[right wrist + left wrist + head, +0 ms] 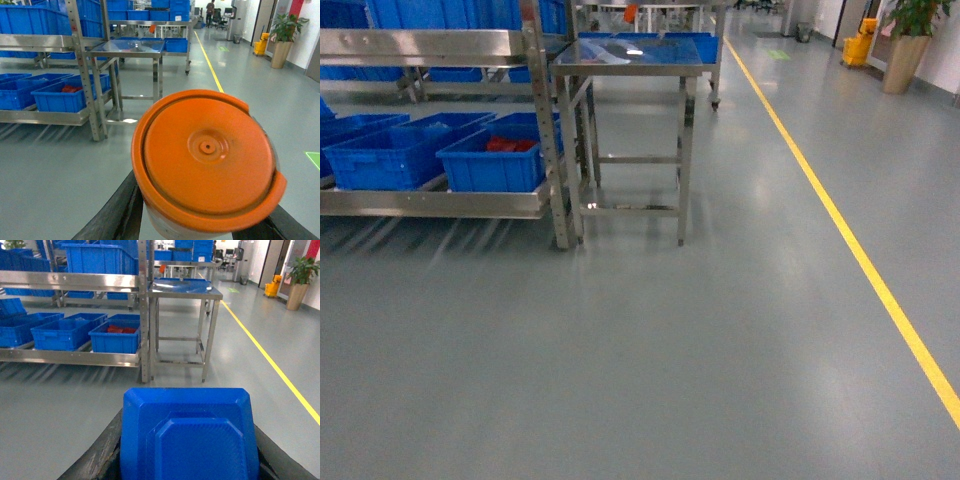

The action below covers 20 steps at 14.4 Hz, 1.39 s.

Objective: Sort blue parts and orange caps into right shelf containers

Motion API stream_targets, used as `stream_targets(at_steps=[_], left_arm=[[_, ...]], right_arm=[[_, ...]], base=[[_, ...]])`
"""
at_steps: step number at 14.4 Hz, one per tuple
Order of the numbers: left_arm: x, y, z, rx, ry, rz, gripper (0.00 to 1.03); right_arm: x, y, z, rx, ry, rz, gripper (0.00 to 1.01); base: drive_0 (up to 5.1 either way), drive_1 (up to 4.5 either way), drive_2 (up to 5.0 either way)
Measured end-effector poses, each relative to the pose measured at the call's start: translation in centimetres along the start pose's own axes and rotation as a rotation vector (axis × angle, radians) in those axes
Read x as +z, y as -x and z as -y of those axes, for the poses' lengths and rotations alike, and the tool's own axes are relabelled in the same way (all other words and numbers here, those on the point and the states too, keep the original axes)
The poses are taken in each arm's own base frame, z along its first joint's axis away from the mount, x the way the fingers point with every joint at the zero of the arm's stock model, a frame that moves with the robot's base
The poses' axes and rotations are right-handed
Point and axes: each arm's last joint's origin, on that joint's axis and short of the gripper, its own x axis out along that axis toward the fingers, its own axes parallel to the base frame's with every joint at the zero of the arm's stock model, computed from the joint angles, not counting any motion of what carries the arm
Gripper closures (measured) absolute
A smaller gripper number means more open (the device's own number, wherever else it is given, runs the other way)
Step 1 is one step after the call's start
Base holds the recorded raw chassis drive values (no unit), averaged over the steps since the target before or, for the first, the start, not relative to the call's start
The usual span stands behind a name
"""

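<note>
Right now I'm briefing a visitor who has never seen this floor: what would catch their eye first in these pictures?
The orange cap filling the right wrist view, held between the right gripper's fingers, and the blue part filling the left wrist view in the same way. Beyond them, blue bins sit on the steel shelf at left, one holding red items, and a yellow line runs along the grey floor at right.

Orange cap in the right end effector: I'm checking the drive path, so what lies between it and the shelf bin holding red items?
The right wrist view shows a steel upright, the legs of a steel table and grey floor between the orange cap and the shelf bin.
</note>
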Motion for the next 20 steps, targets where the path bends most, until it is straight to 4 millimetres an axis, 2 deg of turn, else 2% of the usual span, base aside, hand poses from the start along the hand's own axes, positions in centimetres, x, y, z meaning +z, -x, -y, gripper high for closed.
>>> stream_targets(at_steps=[20], left_arm=[[-0.08,0.0,0.0,0.0,0.0,-0.008,0.59]], right_arm=[[-0.07,0.0,0.0,0.0,0.0,-0.007,0.59]], base=[[0.0,4.25,-4.3]])
